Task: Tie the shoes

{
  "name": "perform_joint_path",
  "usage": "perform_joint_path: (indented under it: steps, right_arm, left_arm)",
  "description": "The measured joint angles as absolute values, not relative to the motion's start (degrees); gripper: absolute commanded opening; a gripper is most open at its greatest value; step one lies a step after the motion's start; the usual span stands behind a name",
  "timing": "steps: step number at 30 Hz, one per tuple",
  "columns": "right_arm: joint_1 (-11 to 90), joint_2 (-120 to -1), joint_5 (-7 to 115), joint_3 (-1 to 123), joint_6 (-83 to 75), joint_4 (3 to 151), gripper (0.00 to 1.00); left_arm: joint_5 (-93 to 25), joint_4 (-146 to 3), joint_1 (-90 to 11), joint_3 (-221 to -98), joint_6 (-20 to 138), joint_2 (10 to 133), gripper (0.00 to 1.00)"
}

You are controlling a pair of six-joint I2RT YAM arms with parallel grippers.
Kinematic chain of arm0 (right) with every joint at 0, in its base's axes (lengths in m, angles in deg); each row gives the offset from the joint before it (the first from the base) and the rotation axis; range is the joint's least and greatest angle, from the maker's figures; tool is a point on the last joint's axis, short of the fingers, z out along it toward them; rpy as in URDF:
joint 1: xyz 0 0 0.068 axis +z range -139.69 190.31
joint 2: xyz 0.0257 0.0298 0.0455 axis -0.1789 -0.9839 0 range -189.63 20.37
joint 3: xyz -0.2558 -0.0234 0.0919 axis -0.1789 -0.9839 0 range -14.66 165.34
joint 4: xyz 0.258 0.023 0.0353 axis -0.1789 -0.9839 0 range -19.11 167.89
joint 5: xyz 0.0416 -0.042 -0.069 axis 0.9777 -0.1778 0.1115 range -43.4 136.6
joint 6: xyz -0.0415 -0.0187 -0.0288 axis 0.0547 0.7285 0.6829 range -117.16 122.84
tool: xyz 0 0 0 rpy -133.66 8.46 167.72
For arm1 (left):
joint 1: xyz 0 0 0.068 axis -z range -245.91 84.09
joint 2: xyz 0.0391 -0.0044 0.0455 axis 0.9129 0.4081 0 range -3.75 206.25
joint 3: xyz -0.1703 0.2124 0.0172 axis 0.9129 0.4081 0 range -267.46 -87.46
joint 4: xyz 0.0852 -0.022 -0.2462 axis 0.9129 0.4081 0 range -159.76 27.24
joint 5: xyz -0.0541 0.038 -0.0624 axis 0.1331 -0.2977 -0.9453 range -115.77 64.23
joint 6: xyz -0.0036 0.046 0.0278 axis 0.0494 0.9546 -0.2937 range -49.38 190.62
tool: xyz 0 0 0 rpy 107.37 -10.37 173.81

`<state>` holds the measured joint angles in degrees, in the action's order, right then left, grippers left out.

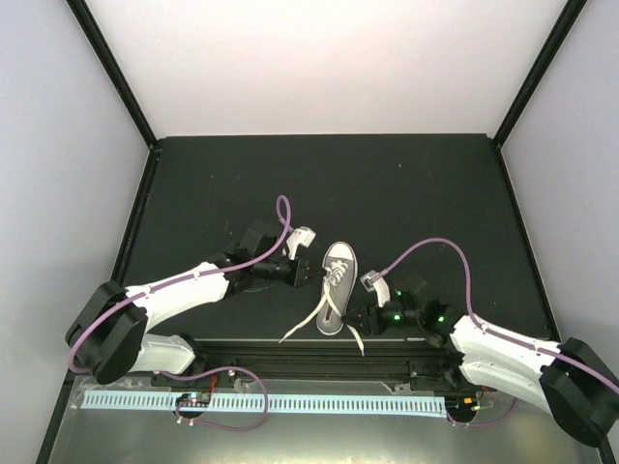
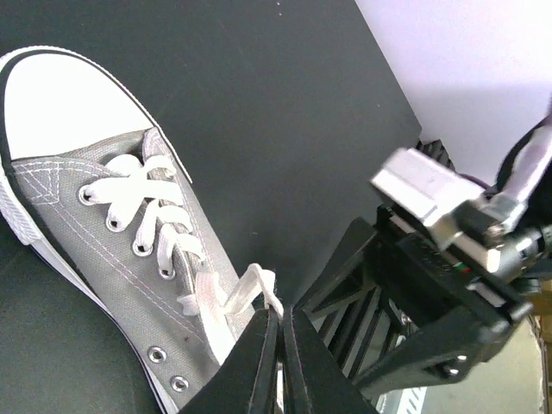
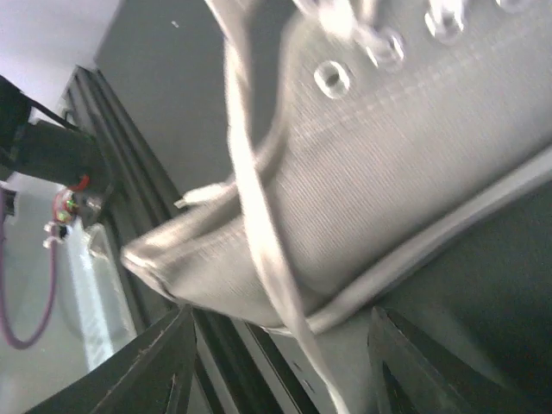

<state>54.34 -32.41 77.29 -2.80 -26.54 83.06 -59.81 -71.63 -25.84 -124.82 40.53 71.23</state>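
Observation:
The grey canvas shoe [image 1: 337, 280] with a white toe cap lies on the black mat, toe pointing away from the arms and heel by the near rail. Two white lace ends [image 1: 305, 324] trail from it toward the rail. My left gripper [image 1: 311, 275] sits at the shoe's left side. In the left wrist view it [image 2: 281, 312] is shut on a loop of the white lace [image 2: 246, 289] beside the shoe [image 2: 95, 216]. My right gripper [image 1: 360, 314] stands open at the heel [image 3: 405, 155]. A lace [image 3: 267, 250] hangs loose between its fingers [image 3: 164, 362].
A black metal rail [image 1: 309, 350] runs along the mat's near edge just behind the heel. Below it lies a white perforated strip [image 1: 261, 401]. The right arm's wrist [image 2: 448, 259] is close to my left gripper. Black frame posts [image 1: 111, 72] border the mat.

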Motion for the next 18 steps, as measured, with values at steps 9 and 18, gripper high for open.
perform_joint_path:
  steps: [9,18]
  right_arm:
    - [55.45,-34.92,76.97,-6.12,-30.59,87.80,0.51]
    - [55.67,-41.32,77.58,-6.10,-30.80,92.72,0.31]
  left_arm:
    - [-59.83,-71.63,-25.84,-124.82,40.66,71.23,0.02]
    - [-59.83,-71.80,-25.84,-124.82,40.66,71.23,0.02]
